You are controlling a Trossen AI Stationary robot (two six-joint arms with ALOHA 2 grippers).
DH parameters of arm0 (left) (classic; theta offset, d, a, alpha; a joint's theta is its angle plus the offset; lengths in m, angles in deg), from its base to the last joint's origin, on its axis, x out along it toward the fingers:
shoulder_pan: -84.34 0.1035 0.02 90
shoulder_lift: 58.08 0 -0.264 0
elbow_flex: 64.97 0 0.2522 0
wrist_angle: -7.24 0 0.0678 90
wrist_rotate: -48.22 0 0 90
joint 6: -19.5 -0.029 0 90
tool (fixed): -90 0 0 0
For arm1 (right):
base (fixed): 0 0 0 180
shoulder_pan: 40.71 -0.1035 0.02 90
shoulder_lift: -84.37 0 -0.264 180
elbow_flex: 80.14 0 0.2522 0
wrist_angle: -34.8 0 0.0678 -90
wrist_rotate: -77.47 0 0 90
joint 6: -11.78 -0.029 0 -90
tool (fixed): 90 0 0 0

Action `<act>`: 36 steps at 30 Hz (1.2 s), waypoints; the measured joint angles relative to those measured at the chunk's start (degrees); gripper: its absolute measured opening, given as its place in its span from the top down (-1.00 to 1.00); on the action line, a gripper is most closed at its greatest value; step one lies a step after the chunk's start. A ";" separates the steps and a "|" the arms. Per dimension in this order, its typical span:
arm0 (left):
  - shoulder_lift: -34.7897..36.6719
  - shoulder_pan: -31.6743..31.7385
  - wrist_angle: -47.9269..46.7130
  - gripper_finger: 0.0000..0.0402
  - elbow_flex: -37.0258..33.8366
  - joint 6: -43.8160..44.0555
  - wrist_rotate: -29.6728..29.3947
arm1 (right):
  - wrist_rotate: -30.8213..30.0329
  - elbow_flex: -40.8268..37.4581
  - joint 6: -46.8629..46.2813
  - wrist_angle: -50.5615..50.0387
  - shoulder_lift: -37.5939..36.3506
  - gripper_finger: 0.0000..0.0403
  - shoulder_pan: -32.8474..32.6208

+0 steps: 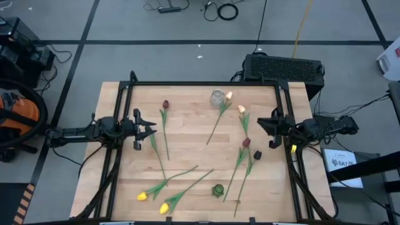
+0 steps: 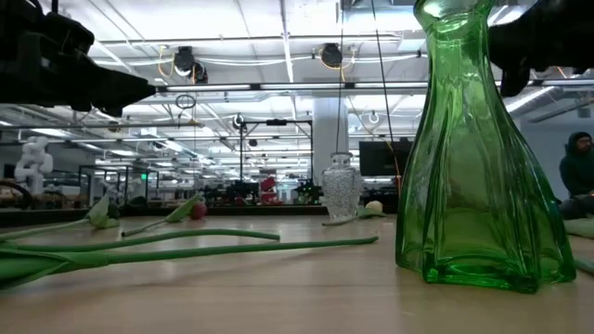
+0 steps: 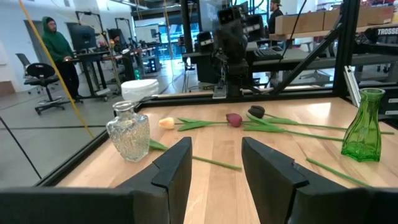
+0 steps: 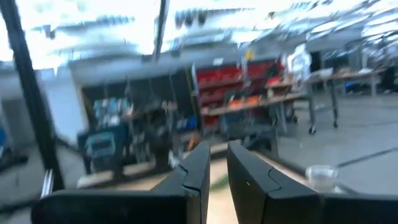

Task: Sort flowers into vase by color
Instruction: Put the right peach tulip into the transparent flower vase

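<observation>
A: Wooden table (image 1: 187,134) status?
B: Flowers (image 1: 240,164) all lying flat; none in green vase (image 1: 217,190) or clear vase (image 1: 217,97).
A: Fingers?
B: Left gripper (image 1: 150,130) and right gripper (image 1: 261,125) at opposite edges, fingers slightly apart, holding nothing.

Wooden table (image 1: 187,134), scattered flowers (image 1: 164,122), clear vase (image 1: 217,97), green vase (image 1: 217,190)

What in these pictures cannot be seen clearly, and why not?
- Green vase, low view: its mouth is cut off by the top edge.
- Right wrist view: motion blur hides the table; only the fingers read clearly.
- Yellow tulips, high view: too small to tell petals apart.
- Clear vase, high view: too small to show whether it holds anything.
</observation>
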 joint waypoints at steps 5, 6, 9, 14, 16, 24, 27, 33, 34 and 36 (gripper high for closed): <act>0.00 0.01 0.01 0.26 -0.01 0.00 -0.02 | -0.76 0.00 0.13 8.28 1.36 0.76 0.01; 0.00 0.00 0.01 0.26 0.00 0.00 -0.02 | -1.82 0.00 -0.21 9.25 1.83 0.76 -0.01; 0.00 -0.01 0.03 0.26 -0.02 0.00 -0.01 | -4.91 0.00 -4.11 10.81 2.98 0.76 0.01; 0.00 0.01 0.03 0.26 -0.01 0.00 -0.02 | -4.38 0.00 -8.85 12.29 3.86 0.76 0.01; 0.00 -0.01 0.03 0.26 -0.02 0.00 0.00 | -5.02 0.00 -9.78 12.62 3.85 0.76 0.01; 0.00 -0.01 0.03 0.26 -0.01 0.00 -0.01 | -12.09 0.02 -16.26 13.47 4.12 0.77 0.01; 0.00 -0.02 0.03 0.26 -0.02 0.00 0.00 | -16.47 1.32 -19.89 11.29 6.03 0.86 0.01; 0.00 -0.01 0.03 0.26 -0.02 0.00 -0.02 | -22.70 17.19 -25.65 -17.25 20.05 0.99 0.26; 0.00 0.00 0.05 0.26 -0.02 0.00 -0.02 | -22.64 20.65 -27.37 -22.63 23.66 0.99 0.88; 0.00 0.01 0.03 0.26 -0.02 0.00 -0.01 | -22.10 26.87 -30.59 -31.17 31.02 0.99 2.74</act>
